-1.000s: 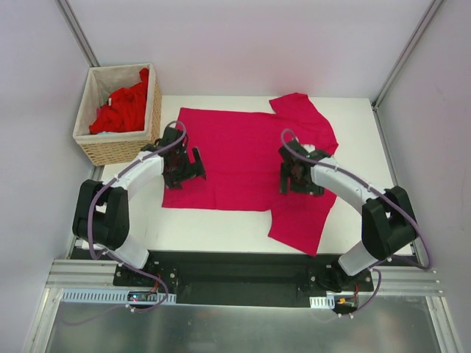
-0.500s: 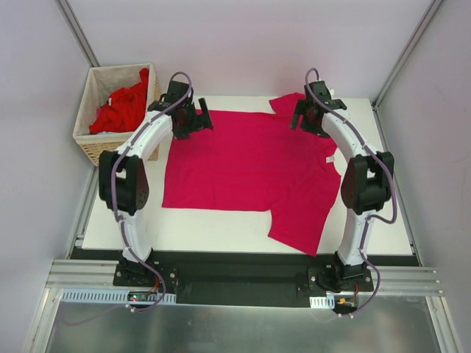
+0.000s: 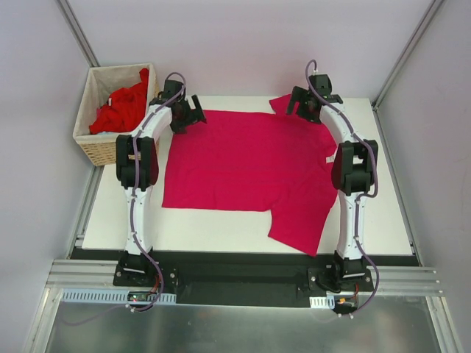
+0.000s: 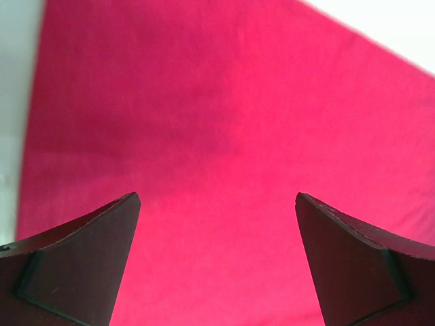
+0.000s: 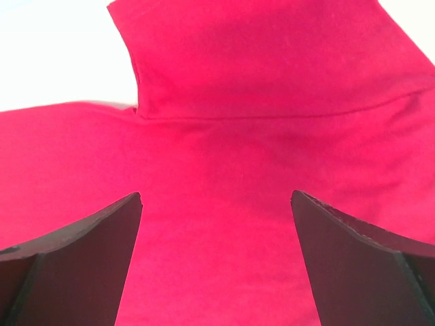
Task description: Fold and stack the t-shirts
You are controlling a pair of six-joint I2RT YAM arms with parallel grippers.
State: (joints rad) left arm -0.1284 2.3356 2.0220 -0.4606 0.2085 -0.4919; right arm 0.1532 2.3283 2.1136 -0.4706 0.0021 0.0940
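Observation:
A magenta-crimson t-shirt point(image 3: 250, 165) lies spread flat on the white table, its small white neck label point(image 3: 330, 159) at the right edge. One sleeve lies at the far right and one at the near right. My left gripper point(image 3: 190, 114) is open and empty over the shirt's far left corner; the cloth point(image 4: 224, 136) fills its view. My right gripper point(image 3: 302, 105) is open and empty over the far sleeve point(image 5: 272, 61), above the sleeve seam. Brighter red t-shirts point(image 3: 121, 107) lie bunched in the wicker basket.
The wicker basket point(image 3: 118, 151) with a white lining stands off the table's far left corner, close to my left arm. Bare white table point(image 3: 213, 224) shows along the near edge. Grey walls enclose the table on three sides.
Both arms have stretched from the middle of the shirt out to its far edge, left to the far left corner, right to the far sleeve. The shirt has not moved.

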